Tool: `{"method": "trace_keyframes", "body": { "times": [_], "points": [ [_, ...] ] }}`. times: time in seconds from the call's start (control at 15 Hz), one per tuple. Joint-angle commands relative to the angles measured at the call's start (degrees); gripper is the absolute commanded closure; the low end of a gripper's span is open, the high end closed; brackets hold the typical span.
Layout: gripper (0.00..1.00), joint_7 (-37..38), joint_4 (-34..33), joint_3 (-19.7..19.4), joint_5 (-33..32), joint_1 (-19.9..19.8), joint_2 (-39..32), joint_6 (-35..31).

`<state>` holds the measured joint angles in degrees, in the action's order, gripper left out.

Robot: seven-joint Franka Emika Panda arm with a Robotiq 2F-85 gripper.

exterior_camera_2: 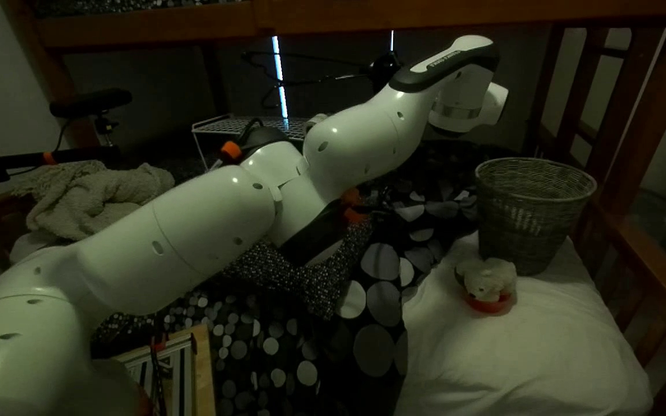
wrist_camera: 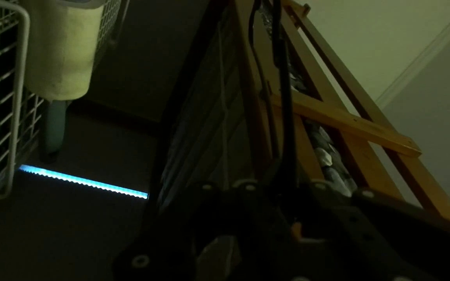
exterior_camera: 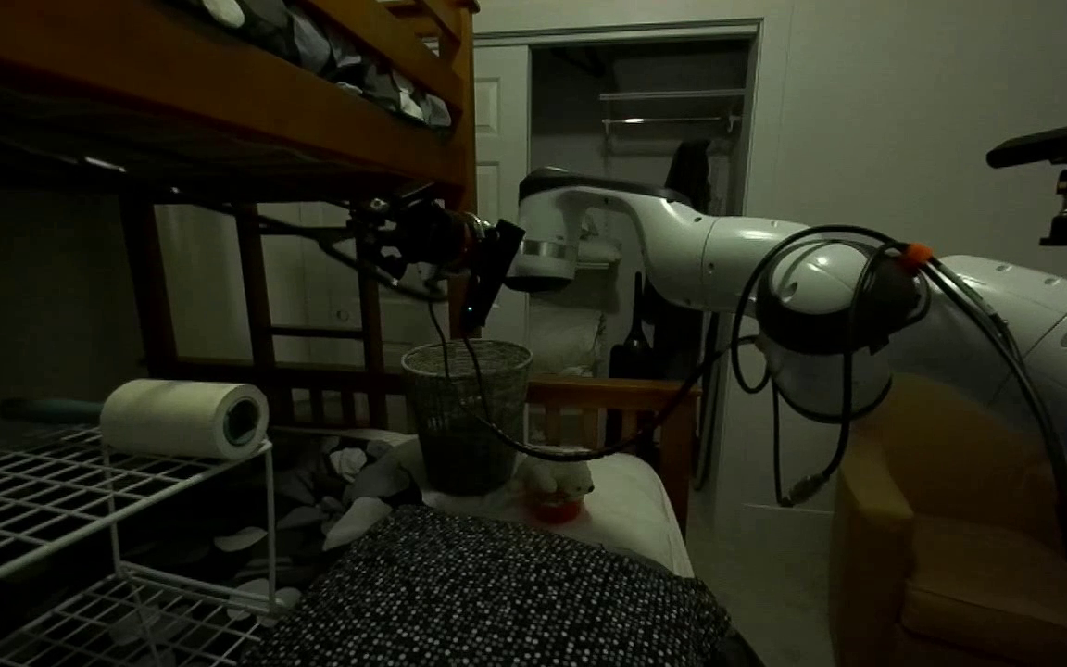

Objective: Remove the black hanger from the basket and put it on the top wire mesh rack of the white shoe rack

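Nearest in an exterior view lies the top wire mesh rack (exterior_camera: 52,547), bearing a pale roll (exterior_camera: 168,419). Beyond it, the tool (wrist_camera: 282,191) pinches the black hanger (wrist_camera: 287,117) in the air; its long axis runs straight outward, pointing away from the arm (exterior_camera: 728,255). Farther back, the basket (exterior_camera: 466,417) stands on a pillow (exterior_camera: 640,505).

One each: hanger (wrist_camera: 286,101), basket (exterior_camera_2: 532,237), shoe rack (exterior_camera: 107,525), roller (exterior_camera: 172,420).

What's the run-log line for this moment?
Gripper: closed on black hanger | hanger: aloft, clear of basket | basket: upright on white bedding | top wire mesh rack: white roll on it | placement: pending
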<state>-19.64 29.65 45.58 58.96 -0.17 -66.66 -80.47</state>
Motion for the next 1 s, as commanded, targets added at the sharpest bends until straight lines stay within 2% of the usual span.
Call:
{"method": "trace_keyframes", "body": {
  "times": [0.0,0.07,0.2,0.27,0.4,0.67,0.93],
  "points": [
    [0.98,3.2,-1.1,-0.7,1.0,0.7,-0.5,-0.2],
    [0.93,3.8,-1.5,-0.9,1.1,1.0,-0.8,-0.3],
    [0.93,3.4,-1.3,-0.8,1.1,1.1,-0.7,-0.3],
    [0.98,3.4,-1.3,-0.8,1.1,1.0,-0.7,-0.3],
    [0.98,6.1,-0.8,-3.7,-1.1,2.3,0.7,-6.8],
    [0.98,10.6,0.1,-6.1,-2.9,5.0,0.4,-14.5],
    [0.98,16.6,1.1,-7.8,-5.2,8.1,0.8,-13.4]
  ]
}}
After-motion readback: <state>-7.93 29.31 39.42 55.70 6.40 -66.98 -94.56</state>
